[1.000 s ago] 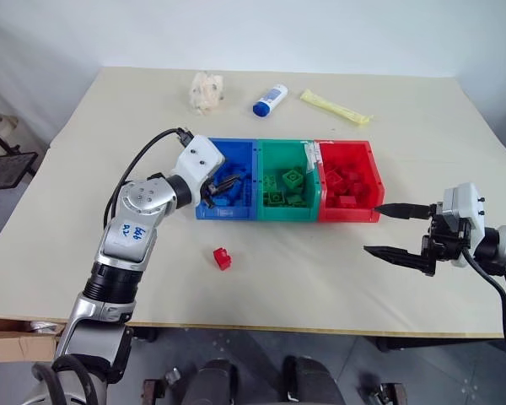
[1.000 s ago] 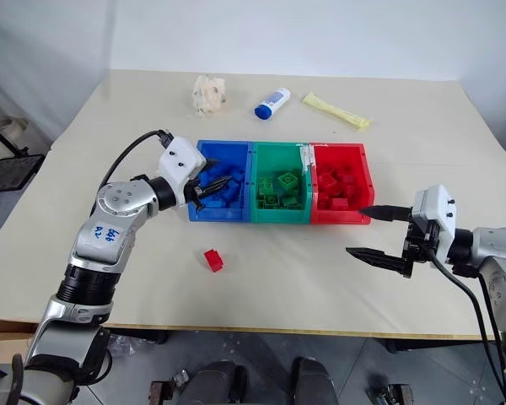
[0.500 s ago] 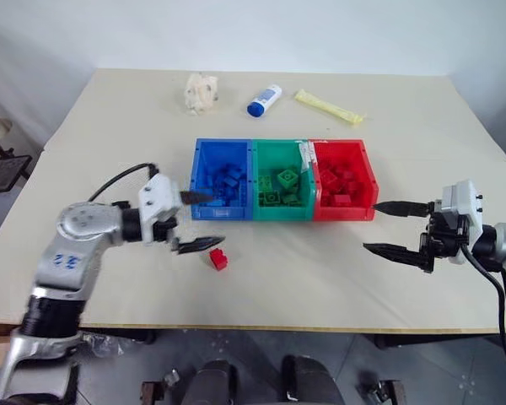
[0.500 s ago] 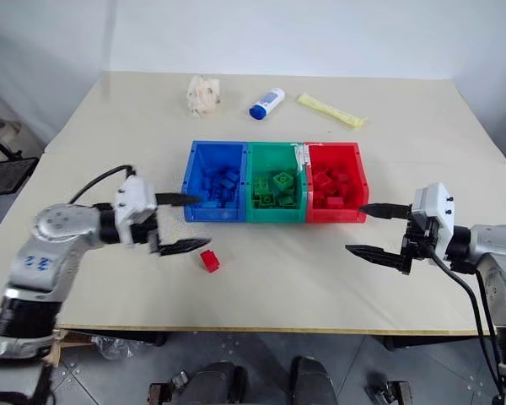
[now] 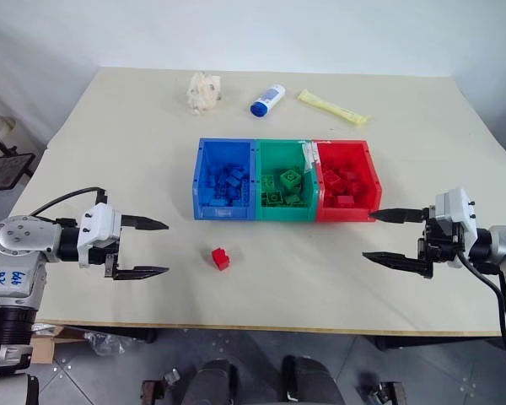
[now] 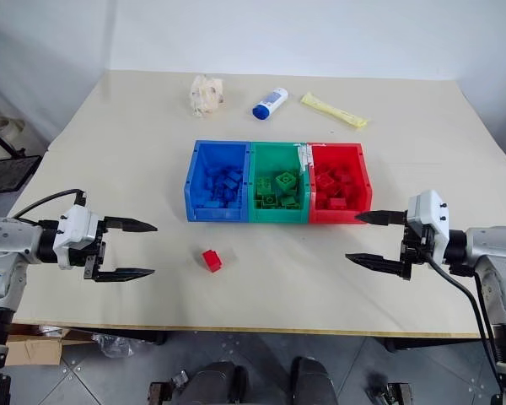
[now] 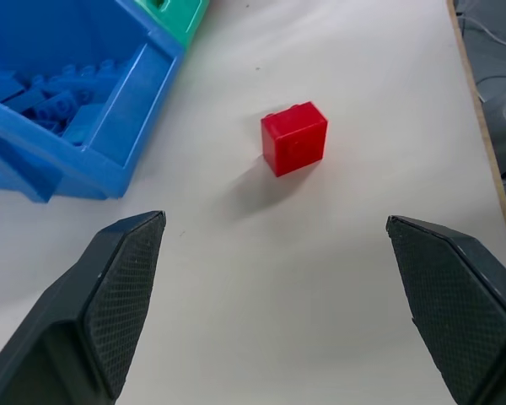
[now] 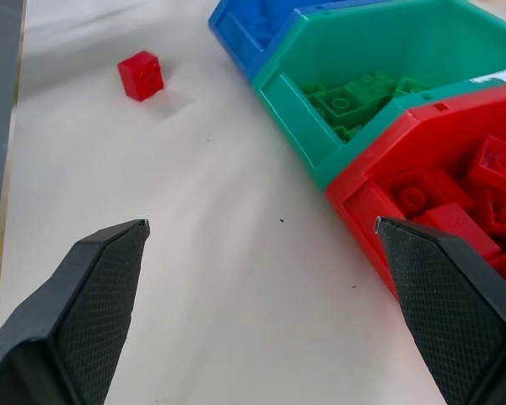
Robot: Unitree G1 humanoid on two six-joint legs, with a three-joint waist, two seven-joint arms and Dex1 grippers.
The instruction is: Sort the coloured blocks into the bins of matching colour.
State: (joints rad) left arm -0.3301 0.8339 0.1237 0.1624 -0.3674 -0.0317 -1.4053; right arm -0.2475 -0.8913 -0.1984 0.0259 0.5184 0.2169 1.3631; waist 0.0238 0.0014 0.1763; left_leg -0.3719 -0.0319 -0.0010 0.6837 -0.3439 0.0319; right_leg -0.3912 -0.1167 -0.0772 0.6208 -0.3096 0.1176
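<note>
Red block [image 5: 220, 257] alone on table, no clear long axis, studs indistinct; both hands wide, empty

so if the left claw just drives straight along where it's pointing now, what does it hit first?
Most likely the red block: it sits on the bare table ahead of the open left claw, roughly centred between its fingers, with nothing between. The blue bin lies off to one side of that line. Depth is hard to judge.
</note>
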